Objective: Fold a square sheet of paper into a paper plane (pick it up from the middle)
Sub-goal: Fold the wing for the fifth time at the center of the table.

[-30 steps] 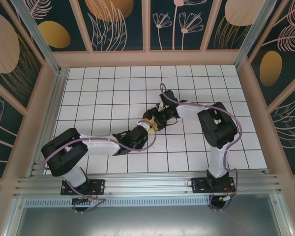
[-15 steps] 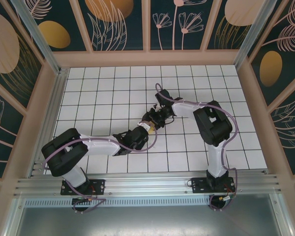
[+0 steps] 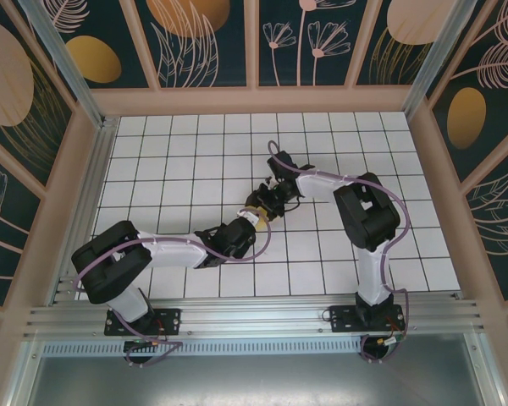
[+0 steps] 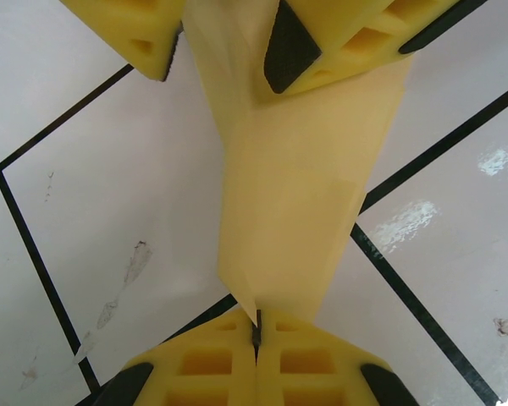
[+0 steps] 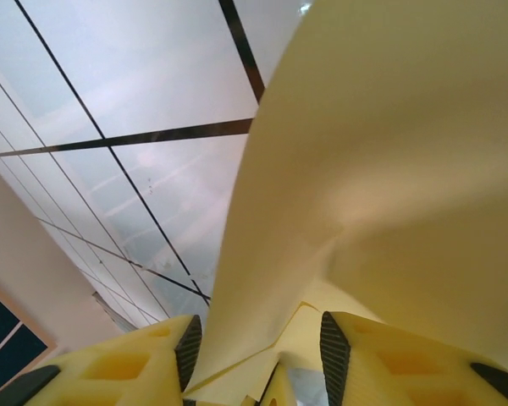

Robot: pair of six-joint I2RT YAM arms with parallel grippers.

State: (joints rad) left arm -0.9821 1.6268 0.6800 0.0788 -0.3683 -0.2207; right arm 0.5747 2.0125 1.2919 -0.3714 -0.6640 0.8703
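Both arms meet near the middle of the white tiled table (image 3: 152, 152), wrists almost nose to nose in the overhead view. The left fingers (image 4: 264, 340) are fully closed, pinching the narrow pointed tip of the paper (image 4: 296, 194) right at the seam between their pads. The paper is pale yellow, folded into a tapering strip with a diagonal flap edge across it. It spans from the left fingers straight over to the right fingers (image 4: 292, 46), which sit at its wider end. The right fingers stand about half open with the paper loosely between them, and the dark pads stand apart on either side (not a grip on the paper). From the right wrist, the paper bulges up and away from between those pads as a curved sheet, with extra layers visible down in the gap. Can't tell whether the paper's underside touches the table.
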